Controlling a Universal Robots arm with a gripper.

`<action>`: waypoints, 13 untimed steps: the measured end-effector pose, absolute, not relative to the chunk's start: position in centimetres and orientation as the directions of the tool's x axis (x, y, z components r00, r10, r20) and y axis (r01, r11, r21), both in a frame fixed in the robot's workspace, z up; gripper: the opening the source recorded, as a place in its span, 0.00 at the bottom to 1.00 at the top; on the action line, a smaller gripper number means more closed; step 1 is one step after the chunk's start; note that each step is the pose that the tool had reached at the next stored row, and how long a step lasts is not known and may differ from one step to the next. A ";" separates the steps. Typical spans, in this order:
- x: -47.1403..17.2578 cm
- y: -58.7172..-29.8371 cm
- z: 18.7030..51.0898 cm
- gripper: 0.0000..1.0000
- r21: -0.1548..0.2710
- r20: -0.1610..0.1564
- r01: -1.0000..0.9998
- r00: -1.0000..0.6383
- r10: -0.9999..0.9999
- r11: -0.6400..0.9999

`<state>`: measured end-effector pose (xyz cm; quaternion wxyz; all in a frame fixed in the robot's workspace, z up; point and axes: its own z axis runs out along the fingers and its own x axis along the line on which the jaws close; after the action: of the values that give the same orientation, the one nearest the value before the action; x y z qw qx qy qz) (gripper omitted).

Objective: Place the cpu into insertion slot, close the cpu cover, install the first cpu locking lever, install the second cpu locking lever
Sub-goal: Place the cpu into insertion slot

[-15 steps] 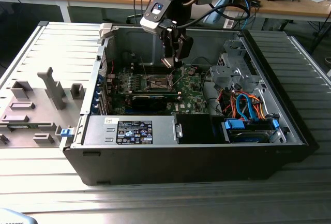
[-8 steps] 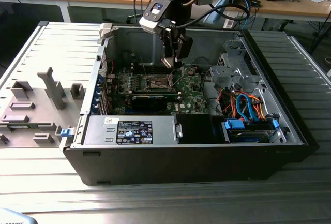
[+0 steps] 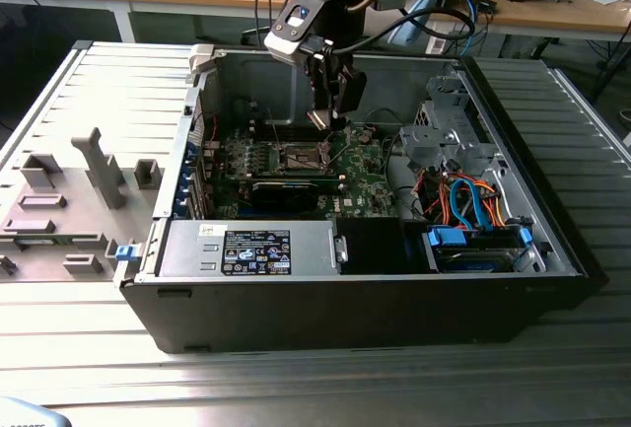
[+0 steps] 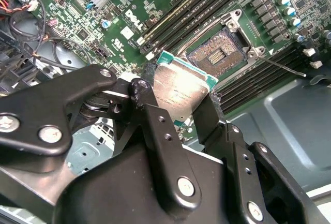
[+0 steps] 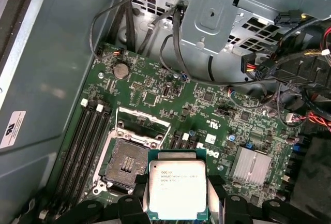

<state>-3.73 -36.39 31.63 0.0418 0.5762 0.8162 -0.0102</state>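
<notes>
Hand (image 3: 330,116) is inside the open PC case (image 3: 355,309) on the bench (image 3: 552,378), clamped on the cpu (image 5: 177,190) by two opposite edges, metal top facing the first wrist camera. The chip hangs above the green board (image 5: 207,110), just beside the insertion slot (image 5: 125,164), not over it and not touching. The slot is bare, contacts exposed. The cpu cover (image 5: 144,116) is swung up at the slot's far edge, and one thin lever (image 4: 282,64) sticks out sideways.

Risks as I read them:
- The chip looks tilted in the second wrist view. Going down like that, a corner hits the contacts first and bends them.
- It's an edge-only grip, so any nudge can rotate or slip the chip and it won't key into the slot.
- The raised cover and the lever are close to the fingers, so a sideways approach could snag them.
</notes>
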 end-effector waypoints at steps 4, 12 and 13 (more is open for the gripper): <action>-3.7 -36.4 31.6 0.54 0.032 -0.080 0.945 -0.324 0.943 0.327; -3.7 -36.4 31.6 0.54 0.031 -0.080 0.950 -0.309 0.948 0.312; -3.7 -36.4 31.6 0.54 0.032 -0.080 0.950 -0.306 0.949 0.310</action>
<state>-3.73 -36.38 31.60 0.0416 0.5874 0.8082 -0.0107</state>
